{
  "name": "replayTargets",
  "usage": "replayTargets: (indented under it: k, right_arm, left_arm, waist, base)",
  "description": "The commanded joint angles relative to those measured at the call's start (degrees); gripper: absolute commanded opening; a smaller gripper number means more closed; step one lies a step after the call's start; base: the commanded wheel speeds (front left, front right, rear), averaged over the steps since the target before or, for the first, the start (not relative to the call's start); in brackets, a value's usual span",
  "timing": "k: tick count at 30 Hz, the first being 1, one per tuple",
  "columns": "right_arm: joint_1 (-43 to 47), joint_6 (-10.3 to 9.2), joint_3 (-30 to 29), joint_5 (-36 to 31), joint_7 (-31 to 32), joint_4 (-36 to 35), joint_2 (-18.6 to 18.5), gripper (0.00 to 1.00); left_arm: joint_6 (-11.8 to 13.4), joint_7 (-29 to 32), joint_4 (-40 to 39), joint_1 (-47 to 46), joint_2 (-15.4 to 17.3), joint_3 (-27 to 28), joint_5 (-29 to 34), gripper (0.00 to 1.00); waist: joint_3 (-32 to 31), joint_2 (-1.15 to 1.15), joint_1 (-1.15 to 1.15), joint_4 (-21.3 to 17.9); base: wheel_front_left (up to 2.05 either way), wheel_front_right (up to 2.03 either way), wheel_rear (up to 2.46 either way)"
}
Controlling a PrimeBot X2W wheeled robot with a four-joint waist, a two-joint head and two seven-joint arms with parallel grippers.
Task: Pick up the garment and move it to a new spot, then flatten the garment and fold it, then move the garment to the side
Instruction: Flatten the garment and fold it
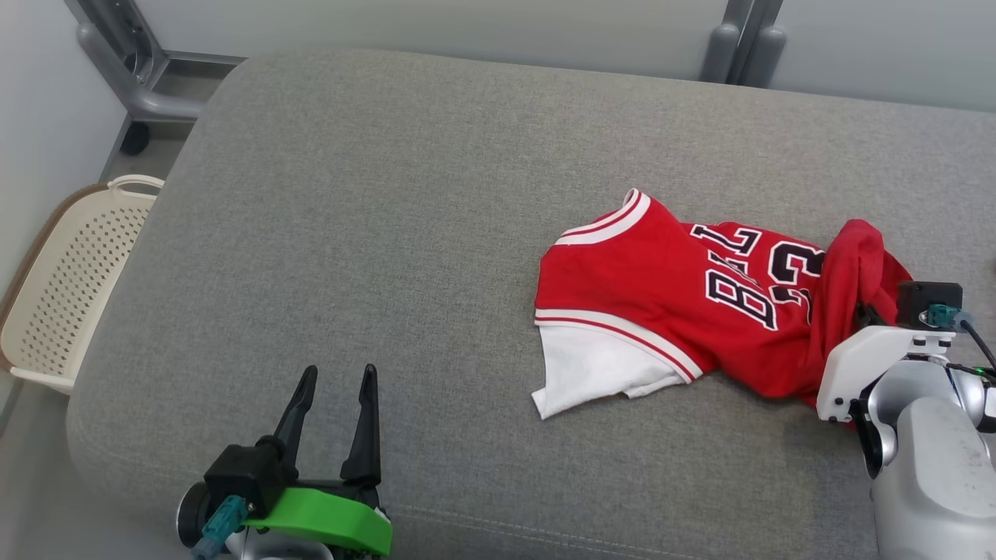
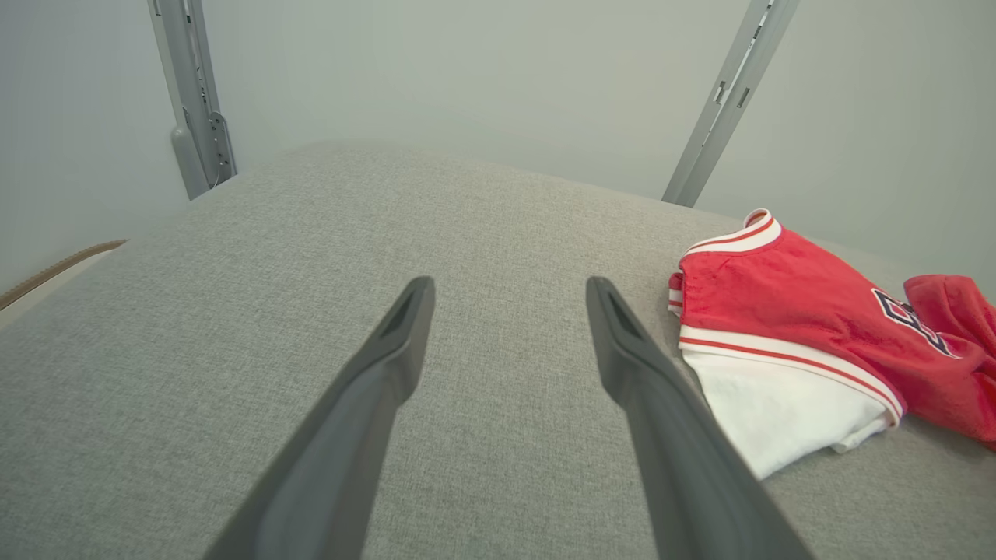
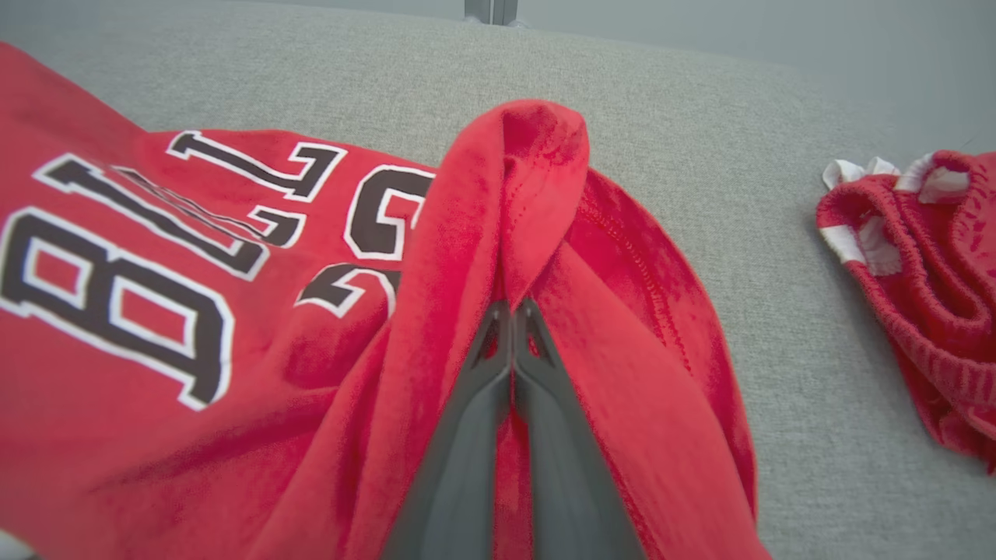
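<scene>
You're at the very start of this job. The grey padded surface [image 1: 373, 233] takes up most of the head view. The garment [image 1: 661, 295], a red jersey with a white sleeve and black lettering, lies crumpled on it right of centre, with nothing flattened or folded.

Its right end is bunched into a raised ridge, and that's where your right gripper [image 3: 511, 309] has it. In the right wrist view the jaws are pressed together with a fold of red cloth pinched at their tips. The rest of the jersey rests on the surface, so I'd judge the lift not yet begun.

Your left gripper [image 1: 340, 373] sits at the lower left of the head view, jaws spread wide and holding nothing, well apart from the jersey.

You have yet to carry it to a new spot, spread it flat, fold it and set it aside.

A cream basket [image 1: 70, 288] stands off the left edge of the head view, and a second red bundle [image 3: 918, 257] lies at the right of the right wrist view.
</scene>
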Motion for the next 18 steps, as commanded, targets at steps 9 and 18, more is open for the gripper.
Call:
replayTargets:
  k: [9, 18]
  right_arm:
    - [14.1, -0.11, 5.8, 12.4, 10.6, -19.5, -0.2, 0.00]
    - [31.0, -0.09, 8.9, 21.3, 25.4, -45.5, -0.2, 0.00]
  left_arm:
    - [0.5, -0.2, -0.2, 1.2, 0.1, 0.9, -0.4, 1.00]
    - [0.1, -0.2, -0.5, 0.4, 0.1, 1.1, -0.2, 1.00]
  waist:
    - [-1.9, 0.00, 0.00, -2.5]
    - [-1.7, 0.00, 0.00, -5.8]
  base:
    - [0.00, 0.00, 0.00]
    - [0.00, 0.00, 0.00]
